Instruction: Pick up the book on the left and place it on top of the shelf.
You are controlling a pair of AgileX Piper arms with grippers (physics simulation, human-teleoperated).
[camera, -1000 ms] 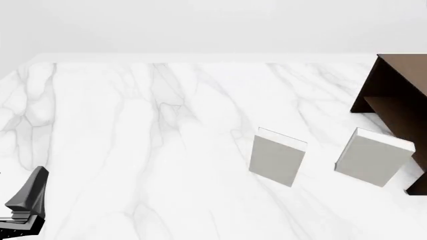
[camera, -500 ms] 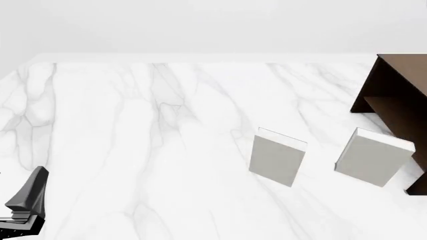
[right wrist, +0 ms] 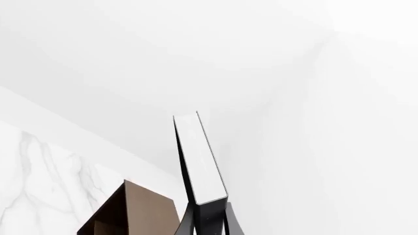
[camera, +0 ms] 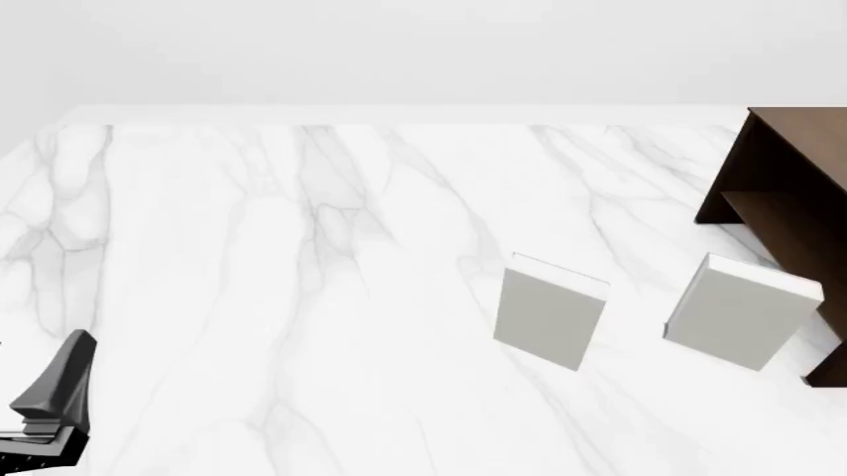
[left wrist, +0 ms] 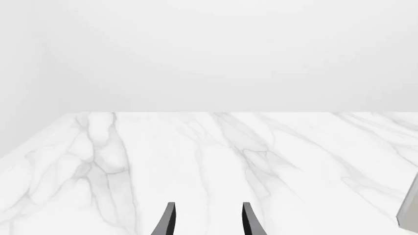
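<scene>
In the right wrist view, the book [right wrist: 199,159], thin with a dark cover and white page edges, stands up between the fingers of my right gripper [right wrist: 209,223], which is shut on its lower end. The brown shelf [right wrist: 130,211] shows below and beside it, apart from it. In the front view the shelf [camera: 784,188] stands at the right edge of the table; neither the book nor the right gripper appears there. My left gripper [left wrist: 205,223] is open and empty, low over the table's near left corner [camera: 56,387].
Two light grey books stand upright on the marble table [camera: 265,258]: one [camera: 549,317] right of centre, the other [camera: 741,309] close to the shelf's front. The edge of a grey book [left wrist: 410,215] shows in the left wrist view.
</scene>
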